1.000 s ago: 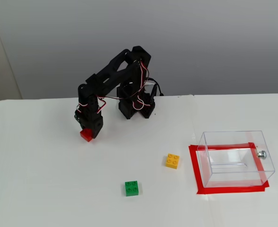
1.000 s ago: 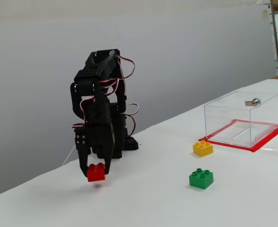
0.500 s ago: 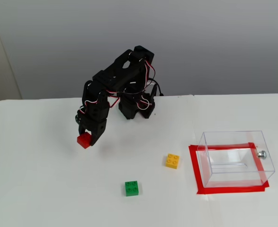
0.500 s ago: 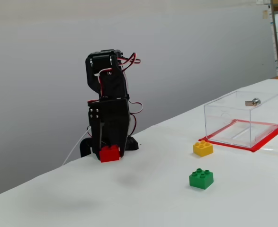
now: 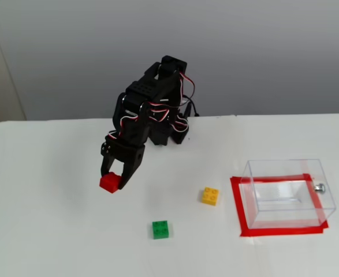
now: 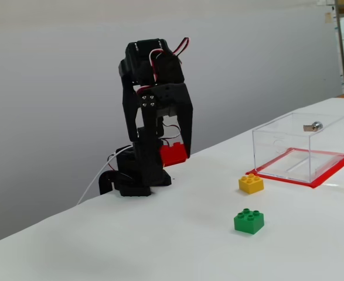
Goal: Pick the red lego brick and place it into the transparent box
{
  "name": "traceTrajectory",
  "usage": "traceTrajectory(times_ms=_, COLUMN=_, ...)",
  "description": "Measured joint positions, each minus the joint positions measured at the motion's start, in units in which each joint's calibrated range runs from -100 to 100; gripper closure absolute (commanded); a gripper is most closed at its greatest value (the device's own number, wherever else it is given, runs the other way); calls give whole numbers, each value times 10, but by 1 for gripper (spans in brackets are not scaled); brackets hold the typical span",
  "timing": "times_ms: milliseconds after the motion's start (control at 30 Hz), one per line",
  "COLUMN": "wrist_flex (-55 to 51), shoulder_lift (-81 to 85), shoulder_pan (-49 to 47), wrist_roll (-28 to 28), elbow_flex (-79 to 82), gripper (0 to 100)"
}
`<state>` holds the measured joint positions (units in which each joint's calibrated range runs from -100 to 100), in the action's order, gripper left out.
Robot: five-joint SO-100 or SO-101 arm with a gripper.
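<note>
gripper clamped on red lego brick, brick btwn fingertips, above table

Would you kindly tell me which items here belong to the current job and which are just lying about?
Part of the job:
- red lego brick, held in the gripper
- transparent box

Just lying about:
- yellow lego brick
- green lego brick
- red tape outline

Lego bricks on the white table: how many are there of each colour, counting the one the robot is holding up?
Red: 1, the small red plastic lego brick held in the tool
Yellow: 1, the small yellow plastic lego brick
Green: 1, the small green plastic lego brick
Total: 3 bricks
</note>
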<state>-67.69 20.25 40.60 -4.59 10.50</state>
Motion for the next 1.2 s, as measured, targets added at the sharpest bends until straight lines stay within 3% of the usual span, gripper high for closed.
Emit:
traceTrajectory(times_ms=467, wrist_flex=0, shoulder_lift=21, shoulder_pan=-251, wrist_roll=3, elbow_flex=-99, gripper=82)
traceTrajectory(times_ms=1200, wrist_flex=0, shoulder_lift=82, shoulder_pan=-634, wrist_roll=3, elbow_flex=-103, gripper=83)
